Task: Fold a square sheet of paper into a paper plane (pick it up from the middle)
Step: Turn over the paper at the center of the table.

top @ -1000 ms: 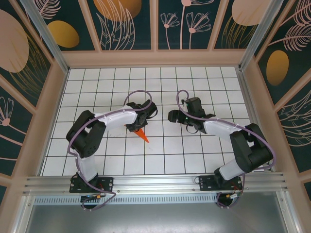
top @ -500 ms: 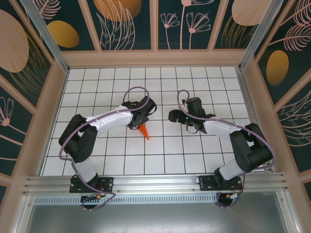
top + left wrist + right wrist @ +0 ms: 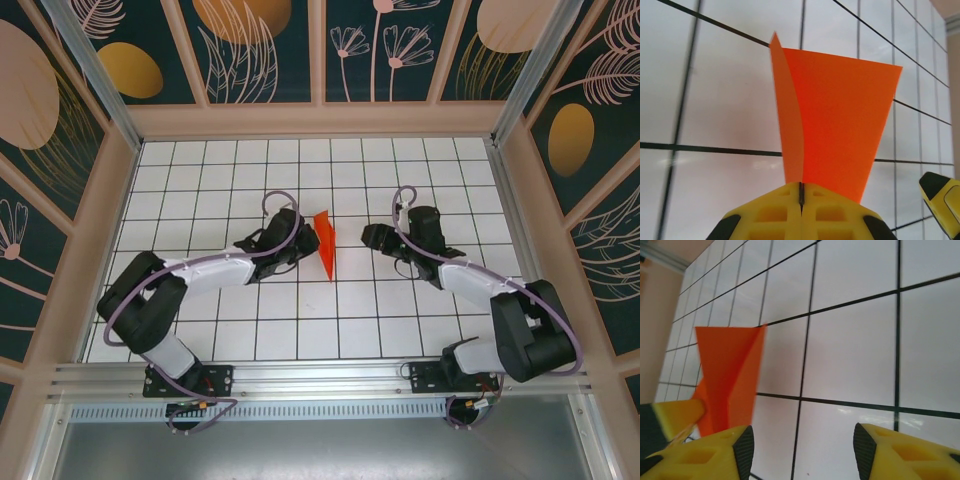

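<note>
The square sheet of paper is folded into the paper plane (image 3: 324, 243), a narrow bright orange dart held above the white grid floor near the middle. My left gripper (image 3: 303, 242) is shut on its lower edge, and in the left wrist view the plane (image 3: 835, 125) fans up from the closed yellow fingertips (image 3: 801, 192). My right gripper (image 3: 372, 238) hovers just to the plane's right, open with nothing between its fingers (image 3: 802, 450). In the right wrist view the plane (image 3: 725, 375) stands off to the left, beside the left gripper's yellow finger (image 3: 675, 417).
The white tiled floor (image 3: 420, 300) is boxed in by a wooden frame (image 3: 120, 200) with painted panels behind. One yellow finger (image 3: 942, 200) of the right gripper shows at the lower right of the left wrist view.
My left gripper closed on the plane and carried it up and right toward the centre. The right gripper backed slightly to the right and its jaws narrowed.
</note>
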